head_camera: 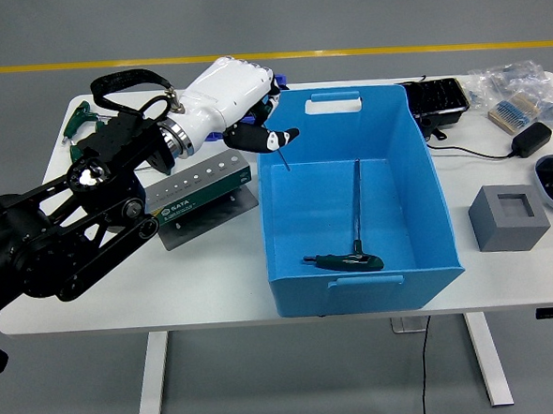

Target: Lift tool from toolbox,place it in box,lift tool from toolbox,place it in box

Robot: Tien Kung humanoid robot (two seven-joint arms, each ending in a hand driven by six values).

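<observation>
The grey-green tool stand (200, 186) sits on its metal plate left of the big blue box (404, 288). My left hand (265, 135), white with black fingers, hovers over the box's left wall, shut on a T-handle tool whose thin shaft (282, 162) points down inside the box. Another T-handle wrench (358, 230) with a dark green grip lies on the box floor near the front wall. The tool's handle is mostly hidden by my fingers. My right arm does not show.
Green-handled tools (76, 121) lie at the back left behind my arm. A black tray (434, 99), plastic bags (518, 89) and a black adapter (533, 139) with its cable lie at the back right. A grey hollow block (508, 216) stands right of the box.
</observation>
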